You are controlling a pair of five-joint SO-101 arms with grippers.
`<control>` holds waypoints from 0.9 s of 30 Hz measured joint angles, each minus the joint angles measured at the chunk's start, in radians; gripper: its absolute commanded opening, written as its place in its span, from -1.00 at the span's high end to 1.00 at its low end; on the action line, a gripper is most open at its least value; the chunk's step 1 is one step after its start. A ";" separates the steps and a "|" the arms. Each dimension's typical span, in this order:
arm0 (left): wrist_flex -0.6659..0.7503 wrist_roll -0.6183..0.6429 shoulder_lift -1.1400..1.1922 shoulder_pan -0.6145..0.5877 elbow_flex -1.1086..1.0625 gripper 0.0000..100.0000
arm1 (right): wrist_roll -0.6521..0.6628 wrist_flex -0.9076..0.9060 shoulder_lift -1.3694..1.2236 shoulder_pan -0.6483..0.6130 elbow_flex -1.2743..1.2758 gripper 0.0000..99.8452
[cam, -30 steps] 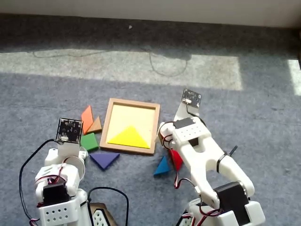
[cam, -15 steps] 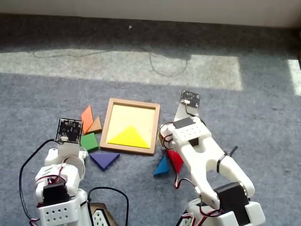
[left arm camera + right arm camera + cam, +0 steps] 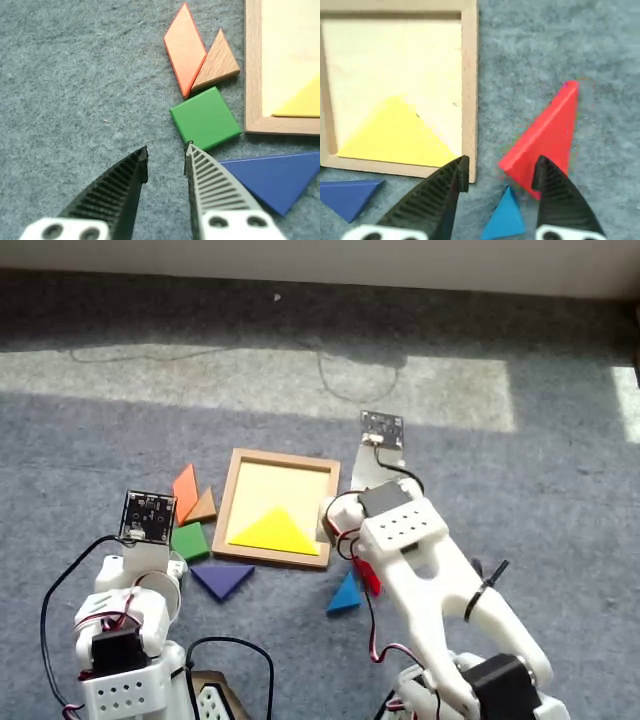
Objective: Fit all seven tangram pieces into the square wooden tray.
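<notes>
From above, the right arm [image 3: 420,560] covers most of the red wooden triangle [image 3: 372,580] and part of the rim of the square wooden tray [image 3: 283,454]. In the left wrist view, the picture's edge cuts off the tray, the yellow triangle [image 3: 302,102] and the dark blue triangle [image 3: 280,175].

Nothing written can be read: no word, number, label or sign. The wooden tray [image 3: 232,502] has a plain frame and a plain floor. The small circuit boards [image 3: 147,516] on the arms' wrists have marks on them, but these are too small to make out.
</notes>
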State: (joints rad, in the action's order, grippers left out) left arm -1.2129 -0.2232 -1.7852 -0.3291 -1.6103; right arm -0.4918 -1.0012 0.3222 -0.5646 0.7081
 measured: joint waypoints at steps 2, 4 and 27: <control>0.000 0.000 0.000 0.000 0.000 0.70 | 0.000 -0.002 0.023 -0.026 -0.003 0.63; 0.000 0.000 0.000 0.000 0.000 0.70 | 0.009 -0.002 0.026 -0.041 -0.021 0.63; 0.000 0.000 0.000 0.000 0.000 0.70 | 0.057 -0.187 -0.216 -0.014 -0.221 0.29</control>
State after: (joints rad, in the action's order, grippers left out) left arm -1.2129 -0.2232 -1.7852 -0.3291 -1.6103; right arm -0.4350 -1.1884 0.1059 -0.5785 0.4872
